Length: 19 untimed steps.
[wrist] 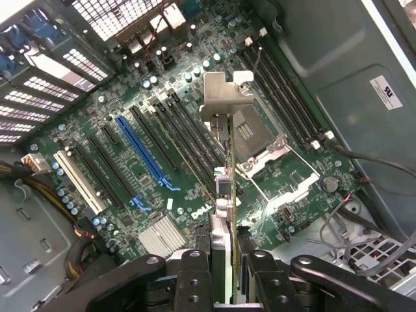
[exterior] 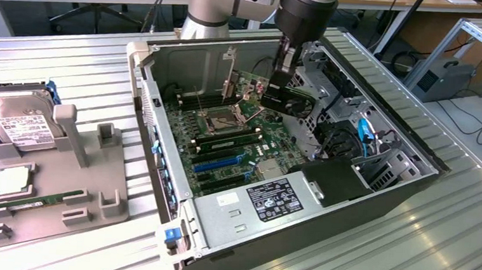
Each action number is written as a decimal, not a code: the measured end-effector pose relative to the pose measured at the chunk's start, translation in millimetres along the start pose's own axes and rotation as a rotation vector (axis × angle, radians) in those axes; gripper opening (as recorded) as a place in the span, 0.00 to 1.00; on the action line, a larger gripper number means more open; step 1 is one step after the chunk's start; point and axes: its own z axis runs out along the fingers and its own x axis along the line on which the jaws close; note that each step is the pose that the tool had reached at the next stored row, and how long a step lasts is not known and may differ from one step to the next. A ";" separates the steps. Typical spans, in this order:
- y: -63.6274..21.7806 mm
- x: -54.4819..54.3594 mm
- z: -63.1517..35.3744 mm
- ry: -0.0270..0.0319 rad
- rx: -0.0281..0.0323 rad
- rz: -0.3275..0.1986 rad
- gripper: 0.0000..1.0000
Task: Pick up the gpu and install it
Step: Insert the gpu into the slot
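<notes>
Inside the open computer case (exterior: 217, 226), my gripper (exterior: 280, 73) is shut on the gpu (exterior: 271, 97), a green card with a black cooler block. It hangs above the motherboard (exterior: 223, 146) and is not in any slot. In the wrist view the gpu (wrist: 225, 195) is edge-on between my gripper (wrist: 225, 263) fingers (wrist: 195, 270). Its silver end bracket (wrist: 221, 94) is at the far end. Below the card are the black expansion slots (wrist: 185, 140) and the empty processor socket (wrist: 257, 133). A long blue slot (wrist: 146, 153) lies to one side.
On the exterior view's left, a grey holder (exterior: 92, 194) carries a silver hard drive (exterior: 17, 122), a narrow green memory stick (exterior: 41, 199) and a square chip (exterior: 13, 183). Drive cages and cables (exterior: 368, 141) crowd the case's right side. A power supply (exterior: 271, 201) sits at its front.
</notes>
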 end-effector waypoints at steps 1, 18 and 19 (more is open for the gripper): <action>0.0 0.0 0.0 0.0001 -0.0002 -0.004 0.27; 0.0 0.0 0.0 0.0015 -0.0017 -0.069 0.27; 0.0 0.0 0.0 0.0015 -0.0018 -0.072 0.27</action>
